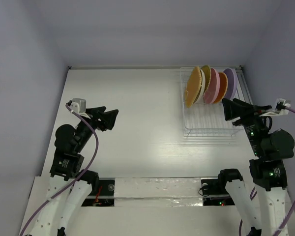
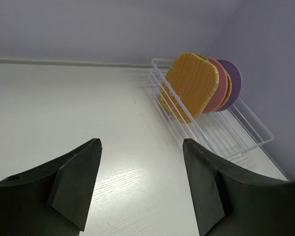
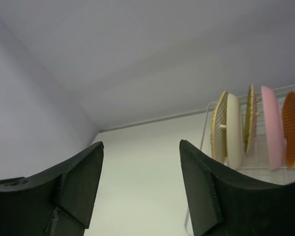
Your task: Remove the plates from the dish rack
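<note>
The white wire dish rack [image 1: 209, 129] stands at the far right of the table. Several plates stand upright in its far half: a tan-orange rounded-square plate [image 1: 193, 87] at the left, then yellowish, cream, pink [image 1: 212, 84], orange and purple [image 1: 230, 81] ones. The left wrist view shows the tan-orange plate [image 2: 192, 83] in front, with the rack [image 2: 236, 132]. The right wrist view shows the plates edge-on, with the tan-orange plate at their left. My left gripper [image 1: 113, 116] is open and empty at the left. My right gripper [image 1: 227, 107] is open and empty over the rack's right side, near the plates.
White walls enclose the table at the back and both sides. A taped strip [image 1: 157, 188] runs along the near edge between the arm bases. The rack's near half [image 1: 206, 123] holds no plates.
</note>
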